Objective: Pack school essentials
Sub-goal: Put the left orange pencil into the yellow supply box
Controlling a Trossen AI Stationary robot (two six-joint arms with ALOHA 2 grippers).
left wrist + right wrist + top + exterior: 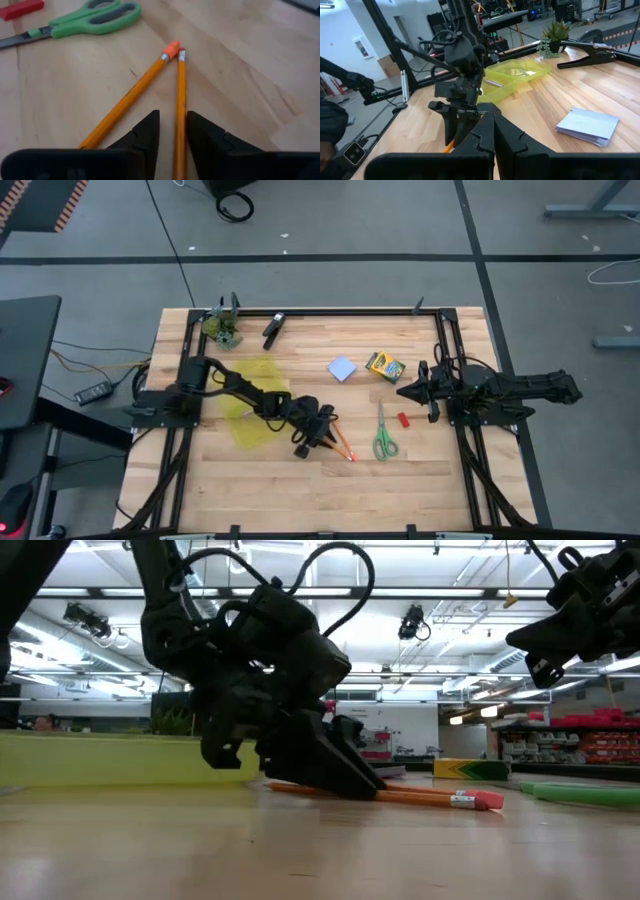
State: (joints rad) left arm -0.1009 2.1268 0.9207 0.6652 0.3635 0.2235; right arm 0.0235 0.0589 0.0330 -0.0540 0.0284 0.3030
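Orange pencils (150,85) lie on the table, one between the left end effector's (172,135) parted fingers, grip unclear

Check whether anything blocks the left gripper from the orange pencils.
Nothing visible does. The left gripper is down at the table with one of the two orange pencils running between its fingers; the other lies just beside them. The green-handled scissors lie farther off, clear of it.
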